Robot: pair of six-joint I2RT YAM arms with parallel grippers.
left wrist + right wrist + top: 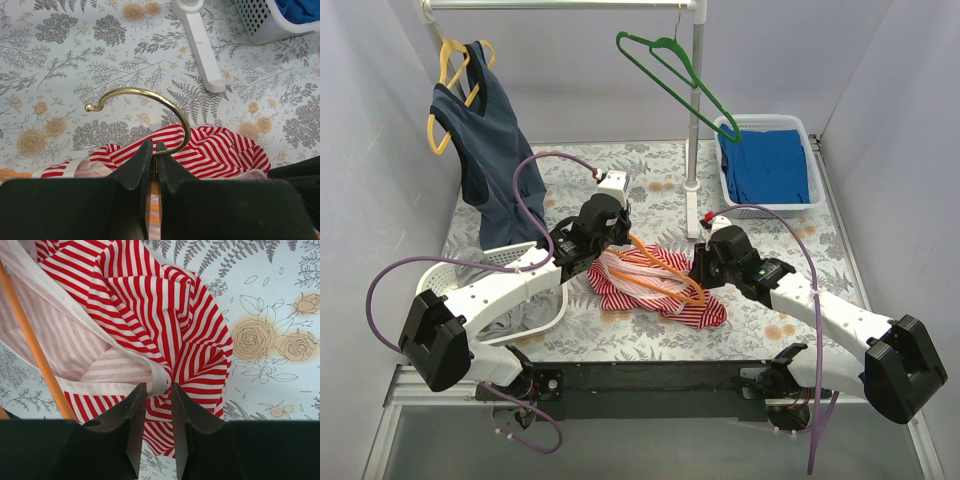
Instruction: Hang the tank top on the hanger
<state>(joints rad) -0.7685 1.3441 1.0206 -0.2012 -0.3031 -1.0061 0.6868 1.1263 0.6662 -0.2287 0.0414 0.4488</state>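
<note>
The red and white striped tank top (665,285) lies crumpled on the floral table between the arms. The orange hanger (665,272) lies across it, partly inside the cloth. My left gripper (610,240) is shut on the foot of the hanger's brass hook (150,95); in the left wrist view the jaws (154,146) pinch the wire above the tank top (225,150). My right gripper (703,268) sits at the top's right side. In the right wrist view it (159,387) is closing on bunched striped cloth and pale trim (160,315), with the orange hanger bar (30,340) to the left.
A clothes rack pole (695,120) stands behind, with its white foot (200,45) close by. A green hanger (670,70) and a navy top on a yellow hanger (485,140) hang from it. A white basket of blue cloth (725,130) is back right, and another white basket (545,305) is at left.
</note>
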